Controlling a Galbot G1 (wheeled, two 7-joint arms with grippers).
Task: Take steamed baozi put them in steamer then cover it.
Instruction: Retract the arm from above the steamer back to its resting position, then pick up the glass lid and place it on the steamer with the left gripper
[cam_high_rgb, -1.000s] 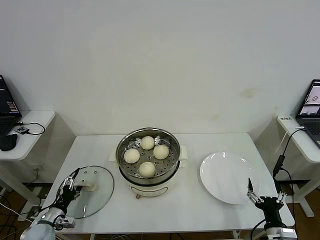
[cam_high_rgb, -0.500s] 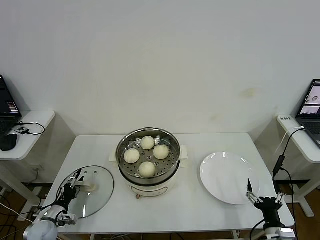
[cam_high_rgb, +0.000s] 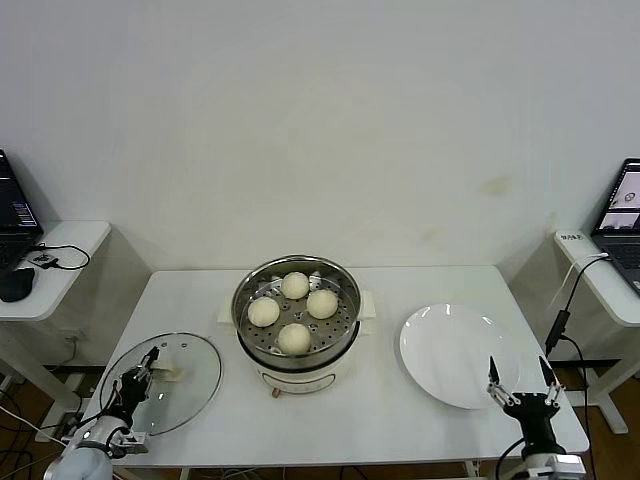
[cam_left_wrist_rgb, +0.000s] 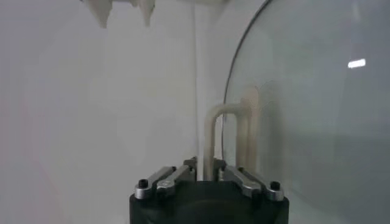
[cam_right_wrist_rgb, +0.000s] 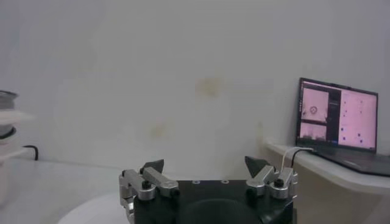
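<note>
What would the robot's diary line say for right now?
left gripper: shut on cream-white handle of round clear glass lid | four cream-white dough buns: in shiny steel steamer | right gripper: open, idle by white plate

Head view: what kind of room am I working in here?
Probably a robot test lab, not a kitchen: a bare white wall, a plain white table holding the shiny round steel steamer, and open laptops on white side desks with cables.

Lab: bare white wall (cam_high_rgb: 320, 120), side-desk laptops (cam_high_rgb: 622, 220).
</note>
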